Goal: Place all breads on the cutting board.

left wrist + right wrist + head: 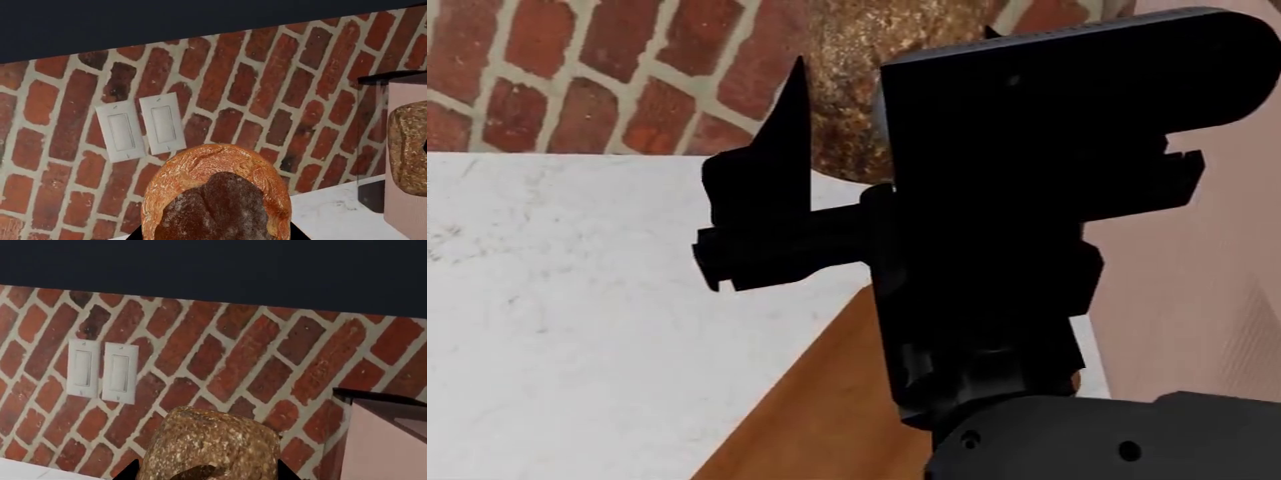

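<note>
My left gripper (217, 235) is shut on a reddish-orange bread (217, 195) with a dark brown crust patch; only its black fingertips show at the bread's sides. My right gripper (207, 472) is shut on a dark brown speckled loaf (210, 445), held up in front of the brick wall. In the head view that loaf (861, 80) sits high between a black finger (777, 140) and the gripper body, above the white counter. A corner of the wooden cutting board (814, 430) lies below it. A speckled loaf (408, 150) also shows at the edge of the left wrist view.
A red brick wall (267, 75) with two white switches (140, 127) stands behind the white counter (587, 300). A pink box (1214, 280) rises at the right. Dark cabinetry (213, 265) hangs overhead. The right arm's black body blocks much of the head view.
</note>
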{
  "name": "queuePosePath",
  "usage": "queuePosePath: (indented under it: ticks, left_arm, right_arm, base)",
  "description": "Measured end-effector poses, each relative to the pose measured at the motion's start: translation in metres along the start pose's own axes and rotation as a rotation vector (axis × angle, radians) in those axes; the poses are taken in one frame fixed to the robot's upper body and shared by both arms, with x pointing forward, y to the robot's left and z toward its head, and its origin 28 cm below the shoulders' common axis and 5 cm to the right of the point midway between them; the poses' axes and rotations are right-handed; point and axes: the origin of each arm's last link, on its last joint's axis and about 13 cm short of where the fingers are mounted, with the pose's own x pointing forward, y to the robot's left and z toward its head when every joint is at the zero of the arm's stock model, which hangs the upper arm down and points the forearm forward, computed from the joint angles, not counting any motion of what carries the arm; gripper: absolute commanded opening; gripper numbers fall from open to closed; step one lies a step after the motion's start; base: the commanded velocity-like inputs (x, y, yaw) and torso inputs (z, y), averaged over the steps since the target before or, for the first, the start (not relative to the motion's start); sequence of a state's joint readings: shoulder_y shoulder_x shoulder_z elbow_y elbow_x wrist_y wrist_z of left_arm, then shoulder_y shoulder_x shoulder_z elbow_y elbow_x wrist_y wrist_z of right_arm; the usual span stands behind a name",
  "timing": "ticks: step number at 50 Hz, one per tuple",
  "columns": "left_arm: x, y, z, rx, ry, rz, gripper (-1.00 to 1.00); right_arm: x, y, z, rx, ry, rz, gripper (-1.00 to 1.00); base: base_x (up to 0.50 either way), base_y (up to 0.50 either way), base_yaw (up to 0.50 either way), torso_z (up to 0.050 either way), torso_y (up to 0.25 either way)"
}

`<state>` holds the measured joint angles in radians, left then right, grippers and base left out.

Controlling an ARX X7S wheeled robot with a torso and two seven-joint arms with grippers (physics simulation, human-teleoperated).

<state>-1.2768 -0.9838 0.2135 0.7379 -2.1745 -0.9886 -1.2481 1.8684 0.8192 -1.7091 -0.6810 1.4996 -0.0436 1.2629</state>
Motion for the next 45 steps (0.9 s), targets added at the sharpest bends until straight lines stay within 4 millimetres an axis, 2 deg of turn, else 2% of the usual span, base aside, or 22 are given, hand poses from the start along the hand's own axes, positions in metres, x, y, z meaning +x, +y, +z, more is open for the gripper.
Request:
queuePosePath:
  ticks: [4, 8, 28, 45]
  left_arm:
    - [0.0, 0.0, 0.0, 0.001, 0.001, -0.001, -1.0]
    - [0.0, 0.0, -0.001, 0.001, 0.003, -0.002, -1.0]
    - [0.0, 0.001, -0.003, -0.002, 0.011, 0.002, -1.0]
    - [-0.001, 0.001, -0.003, 0.003, 0.015, 0.004, -1.0]
  right_arm:
    - [0.0, -0.001, -0.001, 0.007, 0.007, -0.003, -1.0]
    - [0.003, -0.003, -0.002, 0.015, 0.049, -0.014, -1.0]
    - [0.031, -0.021, 0.011, -0.11, 0.421, -0.149, -1.0]
    - [0.053, -0.025, 0.027, 0.004, 0.727, -0.122, -1.0]
  base:
    - [0.47, 0.1, 0.0, 0.0, 0.0]
    - [0.0, 0.0, 0.0, 0.0, 0.0]
    - [0.0, 0.0, 0.0, 0.0, 0.0]
    - [0.0, 0.0, 0.0, 0.0, 0.001]
